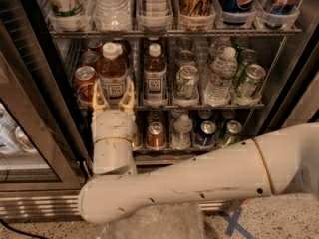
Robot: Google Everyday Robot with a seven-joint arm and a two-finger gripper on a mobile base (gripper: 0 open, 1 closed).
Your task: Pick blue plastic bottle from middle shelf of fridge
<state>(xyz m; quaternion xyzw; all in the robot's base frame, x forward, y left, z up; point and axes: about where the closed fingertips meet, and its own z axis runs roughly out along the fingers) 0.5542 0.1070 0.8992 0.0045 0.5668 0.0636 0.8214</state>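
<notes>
Blue plastic bottle (112,69) stood at the front of the middle shelf (199,105), directly between the fingers of the gripper (113,86) (fingers spread apart, flanking its label; contact unclear). Red can (84,81) sat just left of the gripper, a matching brown bottle (155,76) to its right, all inside the fridge (35,73).

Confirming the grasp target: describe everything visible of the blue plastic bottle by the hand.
The blue plastic bottle is clear plastic holding brown liquid, with a white cap and dark blue-and-white label. It stands upright at the front of the middle shelf, beside a red can. The hand straddles its lower part, fingers open.
</notes>
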